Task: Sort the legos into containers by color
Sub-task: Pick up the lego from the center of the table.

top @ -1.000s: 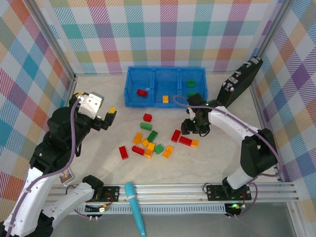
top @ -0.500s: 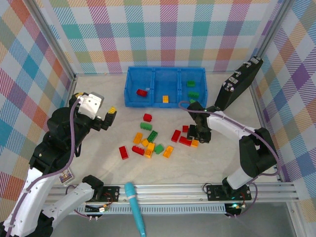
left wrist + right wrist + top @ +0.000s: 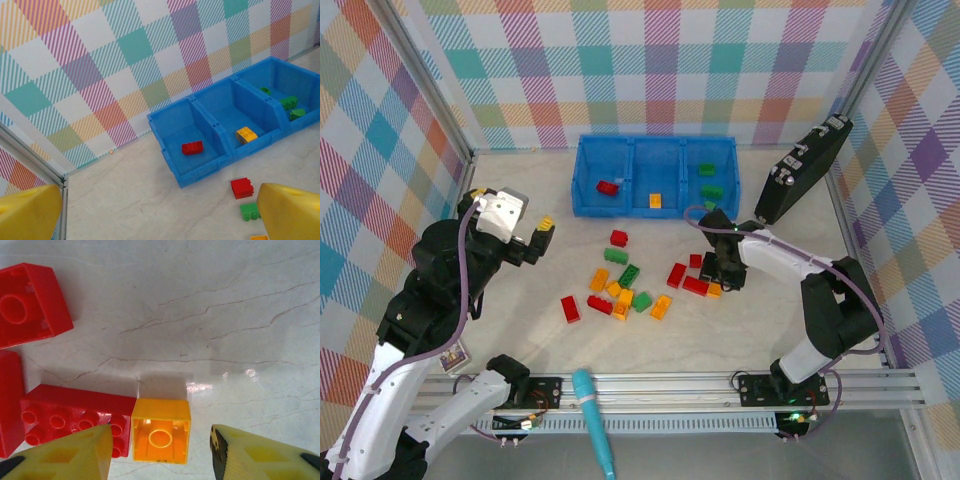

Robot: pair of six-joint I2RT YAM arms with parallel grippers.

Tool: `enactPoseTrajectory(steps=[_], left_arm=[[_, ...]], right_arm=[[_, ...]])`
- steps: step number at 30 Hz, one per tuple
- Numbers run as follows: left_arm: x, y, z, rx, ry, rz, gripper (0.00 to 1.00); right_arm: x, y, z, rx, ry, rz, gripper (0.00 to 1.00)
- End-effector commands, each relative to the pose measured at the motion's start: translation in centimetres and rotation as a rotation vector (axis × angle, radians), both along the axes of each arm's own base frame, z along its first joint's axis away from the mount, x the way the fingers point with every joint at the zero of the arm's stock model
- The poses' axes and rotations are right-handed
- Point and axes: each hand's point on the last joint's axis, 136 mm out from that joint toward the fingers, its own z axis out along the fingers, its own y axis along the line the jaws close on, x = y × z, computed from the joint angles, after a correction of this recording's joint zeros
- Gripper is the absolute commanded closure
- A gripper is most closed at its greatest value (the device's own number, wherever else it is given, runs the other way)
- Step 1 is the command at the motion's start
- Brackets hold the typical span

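The blue three-compartment bin stands at the back, with a red brick in its left cell, an orange one in the middle and green ones on the right. Several loose red, green and orange bricks lie in front of it. My right gripper is low over the table and open. An upside-down orange brick sits between its fingers, untouched, against a long red brick. My left gripper hovers open and empty left of the pile.
A black case leans against the right wall beside the bin. A teal marker lies across the front rail. Another red brick lies just beyond the right gripper. Checked walls enclose the table on three sides.
My right gripper has shifted right and toward the front, ending over the orange brick beside the long red one. The left arm has barely moved.
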Motion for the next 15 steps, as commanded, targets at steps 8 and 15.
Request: enactPoseTrajectory(steps=[8, 15], left_arm=[[-0.2, -0.4, 0.2, -0.013, -0.009, -0.019, 0.00], [-0.2, -0.4, 0.3, -0.012, -0.011, -0.019, 0.00]], right_arm=[[0.6, -0.9, -2.0, -0.026, -0.010, -0.047, 0.45], [0.6, -0.8, -3.0, -0.016, 0.004, -0.057, 0.45]])
